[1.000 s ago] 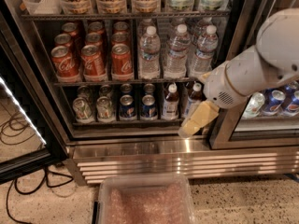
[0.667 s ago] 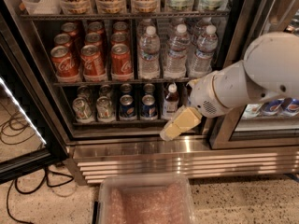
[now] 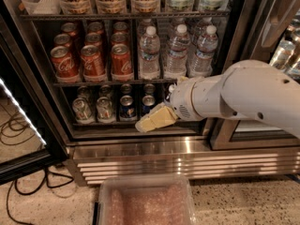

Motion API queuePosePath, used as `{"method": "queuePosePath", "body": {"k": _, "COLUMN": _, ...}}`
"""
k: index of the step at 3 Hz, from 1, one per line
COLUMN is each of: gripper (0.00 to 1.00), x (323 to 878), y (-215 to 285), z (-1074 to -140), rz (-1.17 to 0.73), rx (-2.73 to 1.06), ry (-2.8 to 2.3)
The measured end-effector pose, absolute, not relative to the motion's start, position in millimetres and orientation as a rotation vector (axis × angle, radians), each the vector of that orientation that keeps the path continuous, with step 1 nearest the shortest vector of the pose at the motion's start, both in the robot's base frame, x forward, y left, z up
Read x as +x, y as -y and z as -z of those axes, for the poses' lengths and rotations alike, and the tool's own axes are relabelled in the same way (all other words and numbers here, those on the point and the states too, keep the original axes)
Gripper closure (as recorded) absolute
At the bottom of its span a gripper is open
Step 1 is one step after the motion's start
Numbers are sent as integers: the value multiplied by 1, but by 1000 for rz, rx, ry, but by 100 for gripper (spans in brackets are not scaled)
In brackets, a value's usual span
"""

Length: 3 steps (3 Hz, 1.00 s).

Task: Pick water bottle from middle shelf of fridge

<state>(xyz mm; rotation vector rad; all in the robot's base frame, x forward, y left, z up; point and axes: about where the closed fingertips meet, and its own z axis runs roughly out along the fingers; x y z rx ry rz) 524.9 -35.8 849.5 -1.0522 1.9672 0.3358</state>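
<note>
1. Three clear bottles (image 3: 177, 53) stand along the front edge of the middle shelf (image 3: 93, 83), on its right half, with more behind them. I take the left one as the water bottle (image 3: 150, 55). It has a white cap and sits just beside the red cans (image 3: 92, 60) that fill the left half.
2. The gripper (image 3: 156, 119) hangs low, in front of the lower cans (image 3: 104, 109) near the bottom edge of the fridge (image 3: 140, 149) opening. It is well below the bottle. Its fingers (image 3: 149, 123) are wide open with nothing between them.
3. The step in hand, by my reading, is the approach. The gripper has to rise above the shelf's front edge, and the fingers should stay spread as they go in.
4. It is best to enter level and close on the label band, under the shoulder. The ribbed plastic looks thin and will likely give, so a moderate squeeze should do.
5. Room is tight, with cans on one side and another bottle on the other. Widely spread fingers may shove a neighbour.
6. Lift the bottle clear of the front rail before drawing back.
7. The bulky white arm (image 3: 243, 95) crosses the lower right corner of the opening, so watch the door frame there.
</note>
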Motion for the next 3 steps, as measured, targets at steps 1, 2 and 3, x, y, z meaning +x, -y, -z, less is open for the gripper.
{"method": "queuePosePath", "body": {"k": 1, "gripper": 0, "x": 540, "y": 39, "z": -865, "rz": -288, "rx": -998, "ry": -1918}}
{"method": "queuePosePath", "body": {"k": 2, "gripper": 0, "x": 540, "y": 39, "z": -865, "rz": -288, "rx": -997, "ry": -1918}}
{"method": "queuePosePath", "body": {"k": 3, "gripper": 0, "x": 540, "y": 36, "z": -866, "rz": -290, "rx": -985, "ry": -1895}}
